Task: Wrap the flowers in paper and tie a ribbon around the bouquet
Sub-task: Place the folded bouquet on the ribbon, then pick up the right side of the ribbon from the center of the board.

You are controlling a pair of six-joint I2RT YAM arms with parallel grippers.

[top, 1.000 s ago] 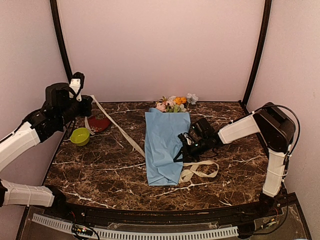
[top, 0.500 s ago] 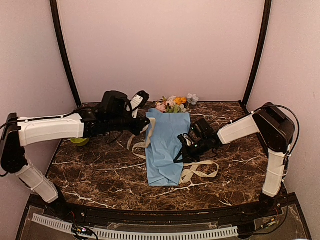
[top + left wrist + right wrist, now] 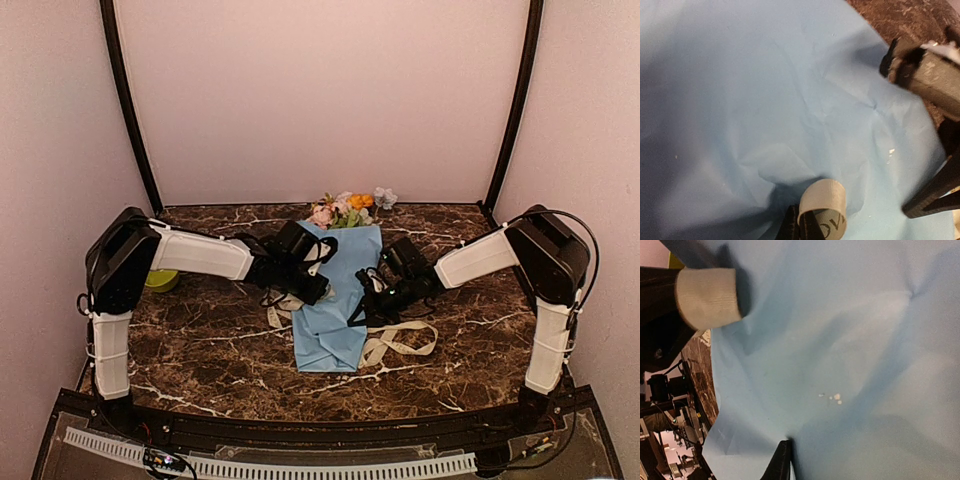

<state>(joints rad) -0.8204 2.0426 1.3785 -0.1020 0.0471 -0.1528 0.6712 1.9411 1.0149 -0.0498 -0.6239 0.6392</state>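
paper [image 3: 335, 335], thin light-blue sheet, softly creased

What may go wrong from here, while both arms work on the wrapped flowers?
1. The left gripper pinches only a small loop of the flat cream ribbon; a pull may slip it free.
2. The thin light-blue paper wrap is creased where the right gripper meets it; it may tear or unfold.
3. Loose ribbon loops lie on the dark marble table near the right gripper and may snag it.
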